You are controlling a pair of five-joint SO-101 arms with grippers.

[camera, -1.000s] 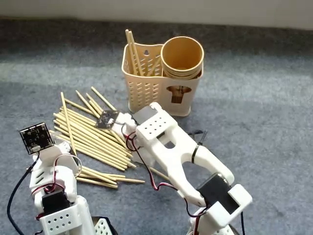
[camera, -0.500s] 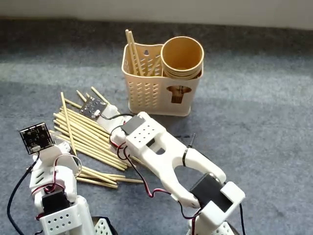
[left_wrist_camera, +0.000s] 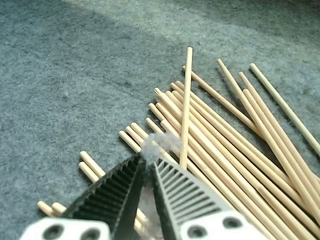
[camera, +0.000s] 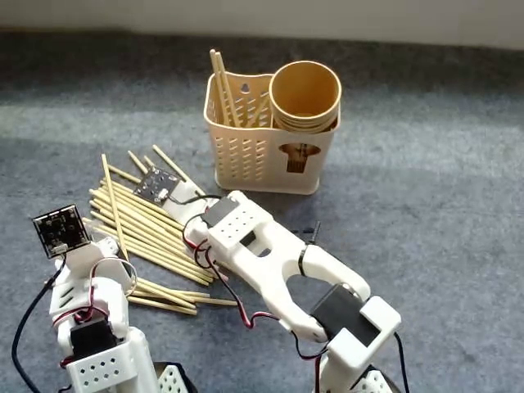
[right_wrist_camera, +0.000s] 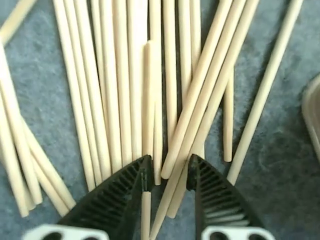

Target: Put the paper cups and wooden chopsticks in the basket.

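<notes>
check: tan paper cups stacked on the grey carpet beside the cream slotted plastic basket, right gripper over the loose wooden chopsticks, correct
No: the high view shows the stacked tan paper cups inside the cream slotted plastic basket, not beside it. The right gripper is over the loose wooden chopsticks.

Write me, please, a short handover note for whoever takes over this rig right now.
Right gripper: open, low over the loose chopsticks, a couple of them between its jaws, nothing gripped.
Left gripper: shut, holding no chopstick, above the ends of the same pile.
Done: the paper cups sit stacked in the basket, and a few upright chopsticks stand in it beside them.
Left: the whole loose pile beside the basket has yet to go in.
</notes>
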